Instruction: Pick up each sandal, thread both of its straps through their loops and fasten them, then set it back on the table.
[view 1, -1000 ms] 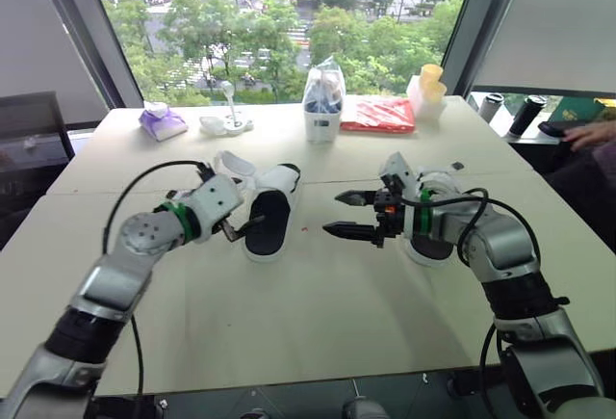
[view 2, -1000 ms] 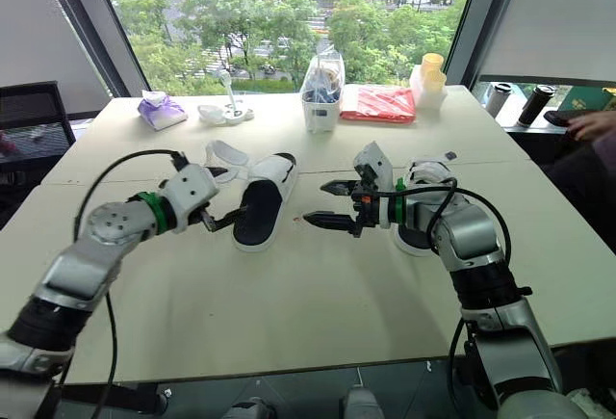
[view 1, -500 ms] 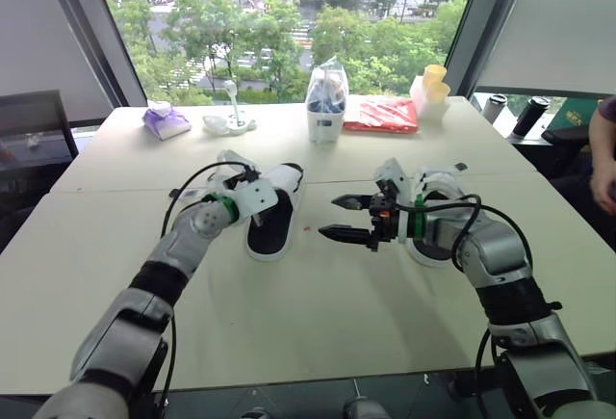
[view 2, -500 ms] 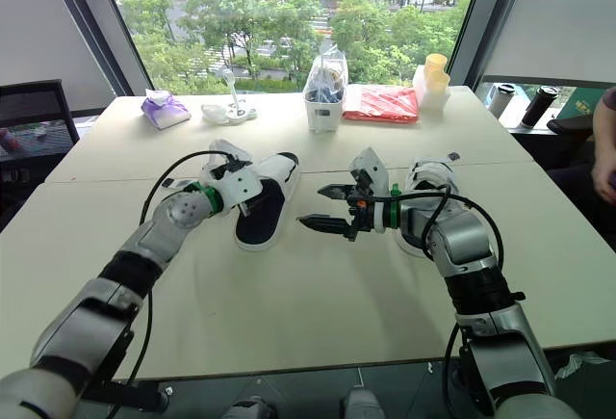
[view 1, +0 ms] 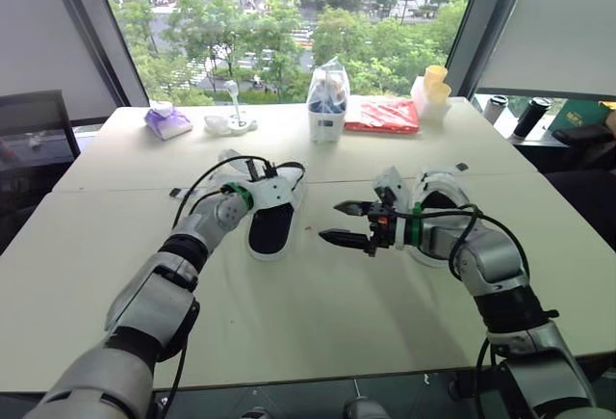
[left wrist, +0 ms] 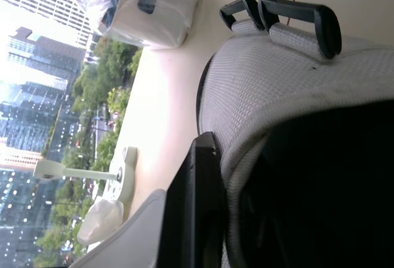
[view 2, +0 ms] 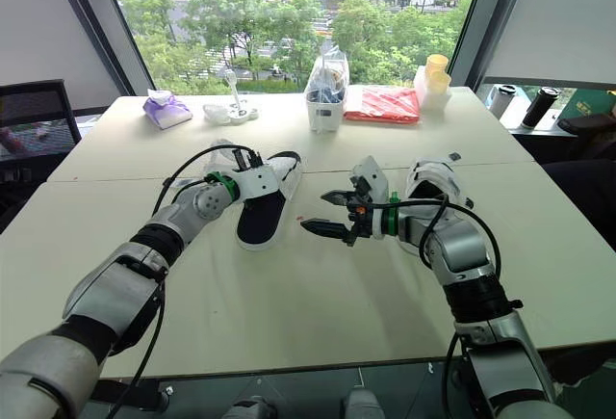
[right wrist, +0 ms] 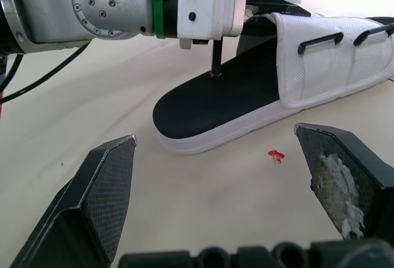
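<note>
The pale tabletop [view 1: 318,313] stretches out beneath both arms, with a window at its far edge. The left arm reaches forward to the left sandal [view 1: 268,231], a white slide with a black footbed lying flat near the middle of the tabletop, toe end away from the robot. The left pincer [view 1: 273,201] is down on that footbed, right at the mouth of the white upper; how wide it stands, or whether it grips anything, cannot be told. The upper carries two black loops [left wrist: 301,18] side by side, and a loose white strap flap [view 1: 231,163] lies spread on the robot's left of the sandal.

The right pincer [view 1: 332,223] hovers just to the right of this sandal, its black fingers [right wrist: 92,200] spread wide with nothing between them. Behind the right forearm the right sandal [view 1: 441,188] rests on the tabletop, partly hidden.

Along the far edge stand a white container [view 1: 325,118] with a clear bag in it, a red packet [view 1: 380,116], a purple pouch [view 1: 162,121] and yellow cups [view 1: 430,85]. A tiny red mark [right wrist: 276,154] sits on the surface just beside the left sandal.
</note>
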